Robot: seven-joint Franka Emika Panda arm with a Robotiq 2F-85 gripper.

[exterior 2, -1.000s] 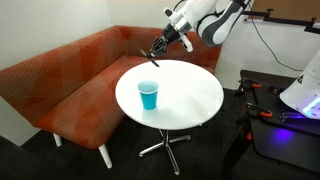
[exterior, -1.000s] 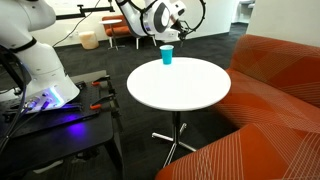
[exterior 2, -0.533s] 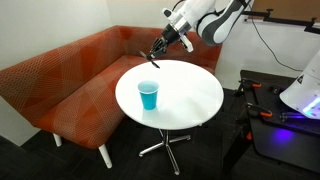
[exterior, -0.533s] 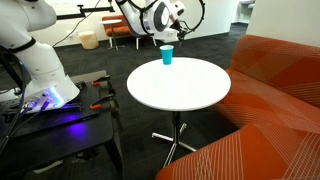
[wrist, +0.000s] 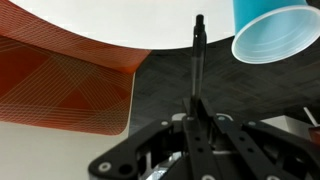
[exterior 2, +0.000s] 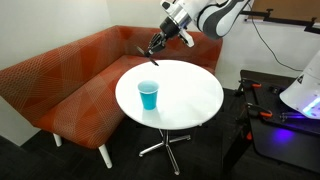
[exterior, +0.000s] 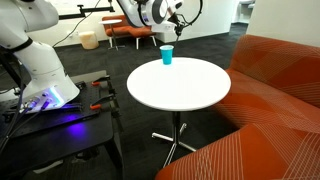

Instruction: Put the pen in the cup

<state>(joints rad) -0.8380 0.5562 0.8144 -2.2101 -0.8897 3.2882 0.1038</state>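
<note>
Pen up in the air.
The gripper (exterior 2: 158, 41) pinches the pen (wrist: 197, 60) tight near the table's (exterior 2: 195, 95) far edge; the cup (exterior 2: 148, 96) stands nearer.

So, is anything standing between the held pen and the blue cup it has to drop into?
Nothing visible. The gripper holds the pen in open air, and the cup stands alone on the white table, mouth open.

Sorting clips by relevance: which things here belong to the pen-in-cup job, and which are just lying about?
Job:
- pen, clamped in the gripper
- blue cup

Just there:
- round white table under the cup
- orange sofa
- black stand
</note>
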